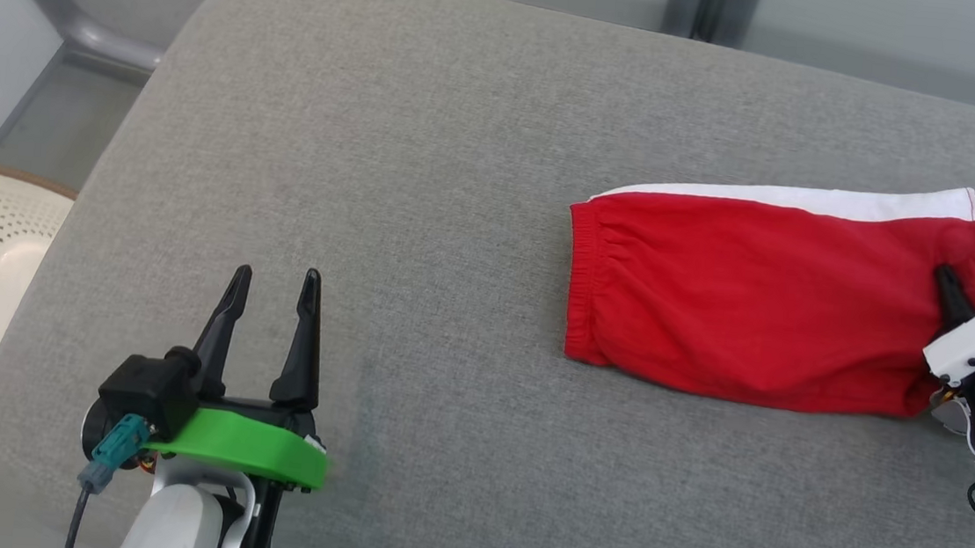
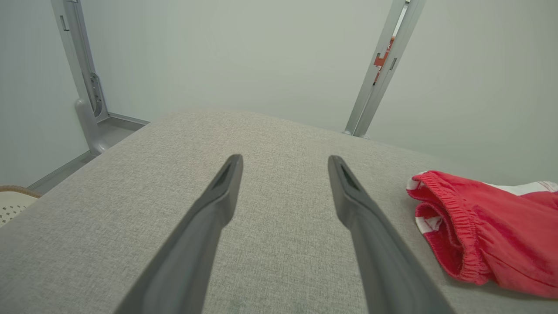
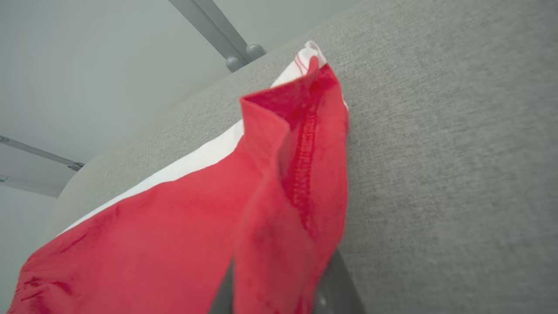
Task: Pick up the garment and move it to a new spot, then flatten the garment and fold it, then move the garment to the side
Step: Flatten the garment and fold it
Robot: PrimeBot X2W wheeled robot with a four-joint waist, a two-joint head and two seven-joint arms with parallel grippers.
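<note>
Pinching a leg hem of the red shorts (image 1: 749, 306) at the table's (image 1: 426, 171) right side with my right tool (image 1: 946, 277), left tool (image 1: 276, 273) spread wide, I expect light, floppy cloth, best held by hems or waistband.

Right end effector (image 1: 948, 283) partly behind garment (image 1: 749, 306)

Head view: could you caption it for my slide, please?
Right gripper pinches red shorts by the hem on grey surface; left gripper open.
</note>
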